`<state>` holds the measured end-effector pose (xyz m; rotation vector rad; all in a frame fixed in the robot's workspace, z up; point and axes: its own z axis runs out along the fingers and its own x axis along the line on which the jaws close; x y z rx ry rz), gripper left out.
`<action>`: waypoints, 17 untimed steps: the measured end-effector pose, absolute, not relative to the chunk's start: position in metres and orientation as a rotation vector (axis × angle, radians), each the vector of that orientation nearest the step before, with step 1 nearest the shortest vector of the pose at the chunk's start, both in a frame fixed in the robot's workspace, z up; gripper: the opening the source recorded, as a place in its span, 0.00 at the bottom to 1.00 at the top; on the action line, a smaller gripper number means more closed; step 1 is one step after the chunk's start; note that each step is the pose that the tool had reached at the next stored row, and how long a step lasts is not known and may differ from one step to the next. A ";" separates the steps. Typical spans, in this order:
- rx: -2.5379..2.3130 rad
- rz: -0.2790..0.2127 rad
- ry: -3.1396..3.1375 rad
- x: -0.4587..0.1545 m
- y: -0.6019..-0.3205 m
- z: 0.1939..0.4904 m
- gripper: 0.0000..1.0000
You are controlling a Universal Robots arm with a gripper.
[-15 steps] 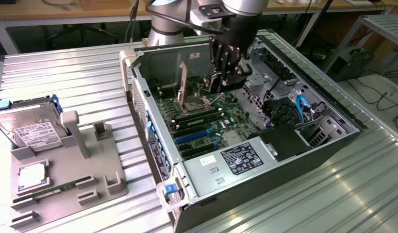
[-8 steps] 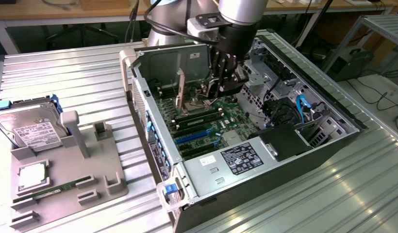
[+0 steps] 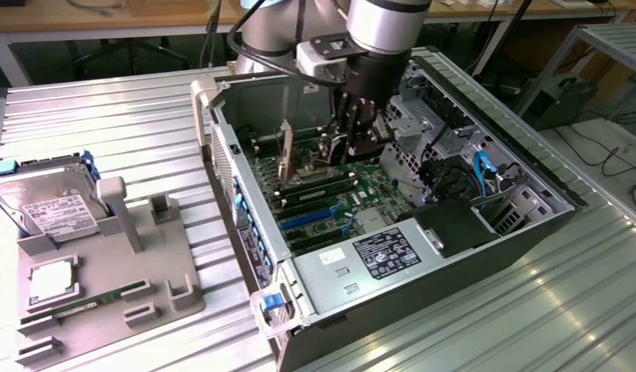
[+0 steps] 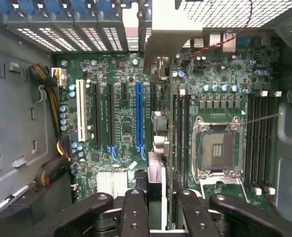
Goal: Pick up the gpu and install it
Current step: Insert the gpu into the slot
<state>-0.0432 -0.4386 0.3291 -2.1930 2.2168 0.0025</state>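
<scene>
The black gripper [image 4: 155, 207] has its fingers clamped on the thin green gpu card with the silver bracket [image 4: 155, 143], holding it edge-down inside the open grey computer case [image 3: 525, 209], so its edge can meet a slot on the green motherboard [image 4: 220, 84].

Black gripper [image 4: 155, 210] clamps the gpu [image 4: 156, 190], silver bracket edge; green motherboard [image 4: 128, 126] under it, blue slot [image 4: 140, 121] and white slot [image 4: 80, 116] just beyond fingertips. Grey case [image 3: 329, 283], blue clips [image 3: 277, 302]. Silver drive [image 3: 51, 209], white label.
</scene>
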 end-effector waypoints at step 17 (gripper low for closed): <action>-2.191 0.007 2.215 -0.066 -0.456 0.301 0.27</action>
